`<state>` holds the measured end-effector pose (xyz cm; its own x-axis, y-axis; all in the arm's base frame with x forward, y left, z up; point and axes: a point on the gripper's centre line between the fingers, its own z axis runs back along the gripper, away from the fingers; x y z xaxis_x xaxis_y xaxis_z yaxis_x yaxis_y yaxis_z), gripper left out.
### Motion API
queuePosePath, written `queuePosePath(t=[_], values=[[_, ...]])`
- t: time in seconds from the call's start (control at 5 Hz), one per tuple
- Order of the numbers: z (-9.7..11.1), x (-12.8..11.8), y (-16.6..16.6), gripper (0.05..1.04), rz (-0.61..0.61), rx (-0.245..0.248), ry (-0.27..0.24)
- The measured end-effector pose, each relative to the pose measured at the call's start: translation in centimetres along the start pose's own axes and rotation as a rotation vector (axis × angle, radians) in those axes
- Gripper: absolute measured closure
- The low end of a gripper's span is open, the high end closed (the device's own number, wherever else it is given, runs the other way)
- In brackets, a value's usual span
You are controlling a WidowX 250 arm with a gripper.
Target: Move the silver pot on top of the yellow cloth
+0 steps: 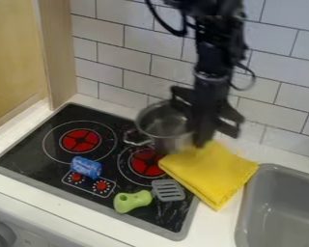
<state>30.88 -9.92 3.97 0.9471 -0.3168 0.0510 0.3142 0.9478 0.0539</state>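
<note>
The black gripper (198, 137) hangs at the back of the work surface, shut on the right side of the silver pot (163, 124). The gripper hides part of the pot's right wall. The pot's open top faces up, and a wire handle sticks out on its left. Its base is over the right rear of the stove, close to the back left corner of the folded yellow cloth (212, 173). The cloth lies between the stove and the sink, partly over the stove's right edge. Whether pot and cloth touch, I cannot tell.
On the black stove (31, 144) lie a blue cylindrical item (86, 167) and a spatula with a green handle (133, 200). A grey sink (283, 202) is at the right. The tiled wall (128, 58) stands close behind the arm.
</note>
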Motion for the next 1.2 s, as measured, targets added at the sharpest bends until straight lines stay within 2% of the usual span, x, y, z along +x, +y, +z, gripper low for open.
queuePosePath(t=[0.6, 0.8, 1.0, 1.2], values=[[-1.6, 0.5, -3.7, 1.02, -0.146, 0.001, 0.039], [-2.2, 0.3, -3.7, 0.996, -0.165, 0.004, 0.079], [-2.4, 0.1, -3.7, 0.828, -0.146, 0.008, 0.116], [-2.4, 0.1, -3.8, 0.561, -0.136, 0.003, 0.113]])
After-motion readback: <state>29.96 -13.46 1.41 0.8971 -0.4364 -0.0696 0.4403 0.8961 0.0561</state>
